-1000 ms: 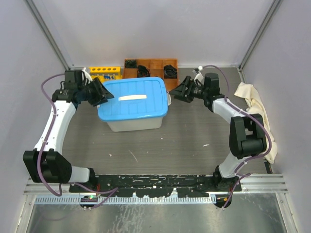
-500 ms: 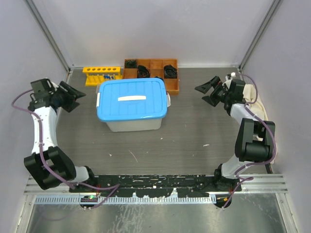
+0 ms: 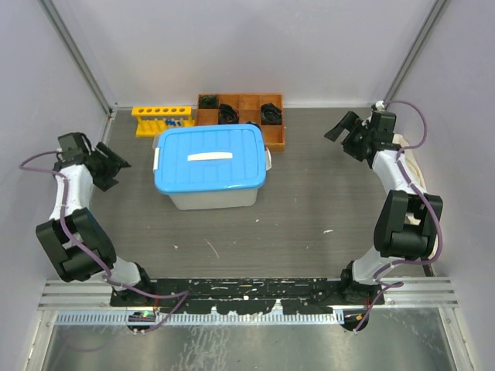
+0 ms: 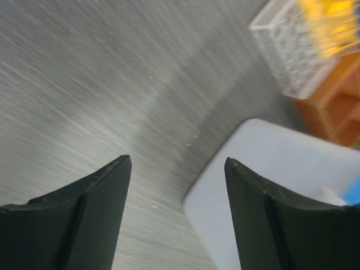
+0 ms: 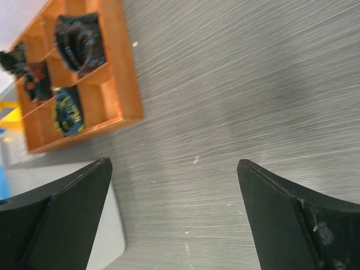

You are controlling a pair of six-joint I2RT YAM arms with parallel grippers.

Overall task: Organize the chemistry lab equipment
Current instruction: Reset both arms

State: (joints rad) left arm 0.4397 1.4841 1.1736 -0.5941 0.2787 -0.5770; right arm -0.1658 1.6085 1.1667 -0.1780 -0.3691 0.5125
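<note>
Though earlier beside the bin [image 3: 210,158], left claw [image 3: 110,168] and right claw [image 3: 345,139] now outward.

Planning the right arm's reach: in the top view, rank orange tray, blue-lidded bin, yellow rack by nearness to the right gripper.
From the right gripper:
1. orange tray, back centre.
2. blue-lidded bin, table centre.
3. yellow rack, back left.

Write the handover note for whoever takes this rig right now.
Left end effector: open, empty, left of the blue-lidded bin.
Right end effector: open, empty, back right.
Yellow tube rack stands at the back, left of the wooden tray.
Bin's lid is on; contents hidden.
No loose lab gear shows on the table.
Left: probably only a check inside the bin.
</note>
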